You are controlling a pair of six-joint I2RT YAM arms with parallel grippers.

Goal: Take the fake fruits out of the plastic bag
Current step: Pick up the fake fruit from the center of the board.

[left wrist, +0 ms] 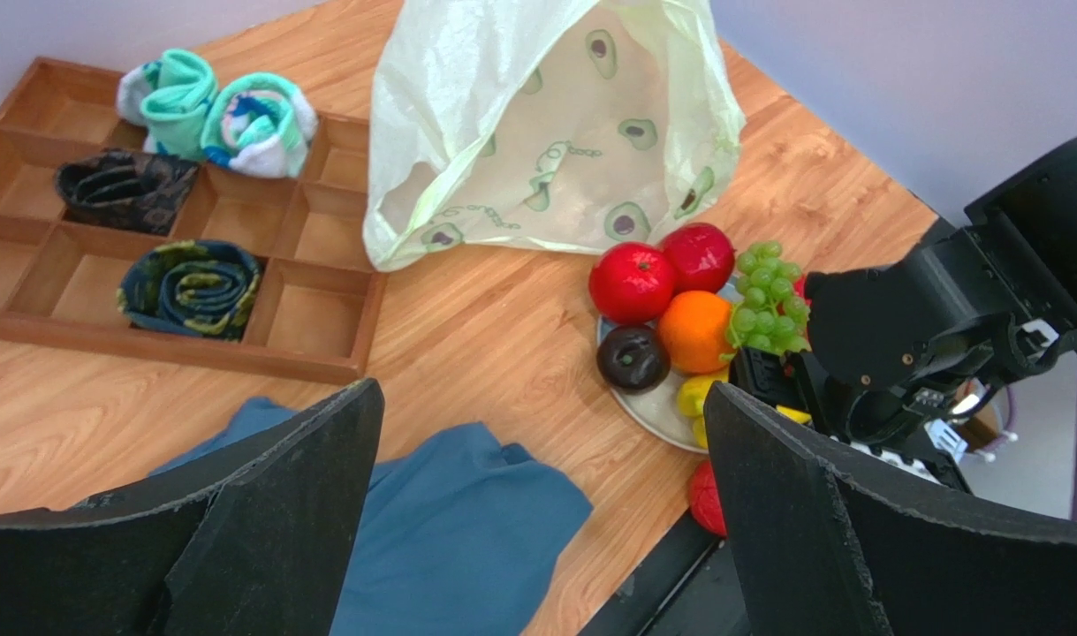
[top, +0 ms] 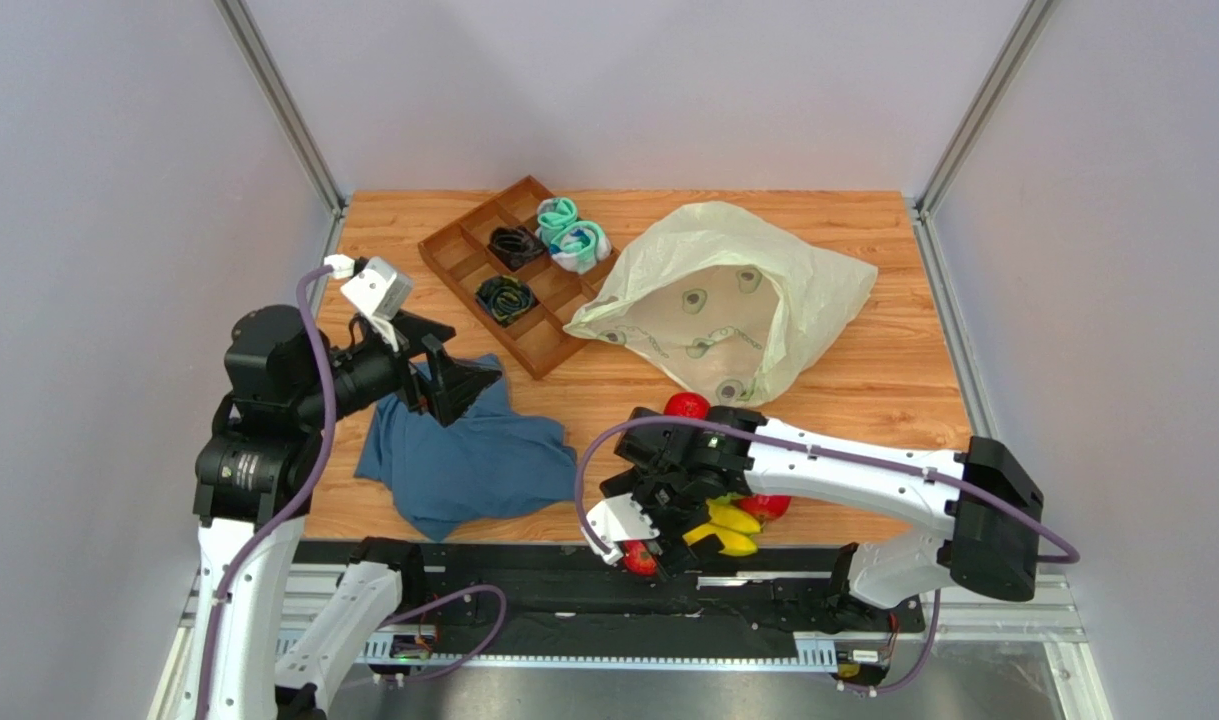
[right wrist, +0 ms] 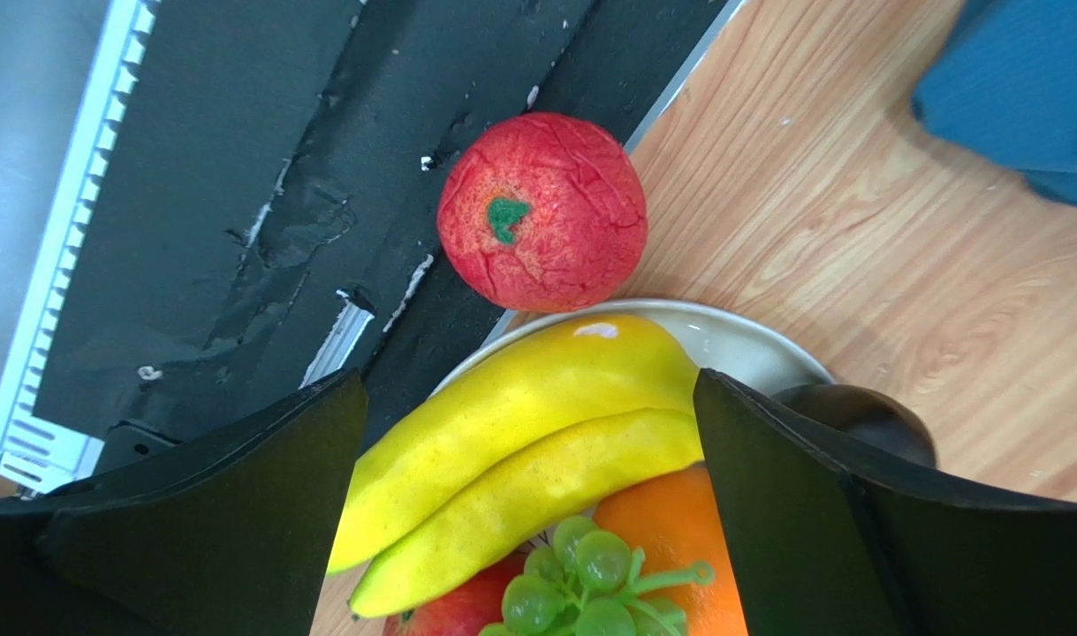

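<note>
The pale yellow-green plastic bag (top: 728, 300) (left wrist: 557, 119) lies crumpled at the back right, its mouth toward the near side. The fake fruits sit outside it on a plate (left wrist: 656, 411): three red ones (left wrist: 632, 282), an orange (left wrist: 696, 330), a dark one (left wrist: 631, 358), green grapes (left wrist: 767, 294) and yellow bananas (right wrist: 530, 437). A rough red ball (right wrist: 541, 210) rests off the plate at the table's near edge. My right gripper (top: 690, 503) (right wrist: 530, 398) hangs open just above the bananas. My left gripper (top: 453, 387) (left wrist: 544, 391) is open over the blue cloth, holding nothing.
A dark blue cloth (top: 473, 458) lies crumpled at the front left. Behind it stands a brown wooden divided tray (top: 458, 255) holding rolled teal and black socks (top: 573, 233). The black arm base rail (top: 570, 578) runs along the near edge.
</note>
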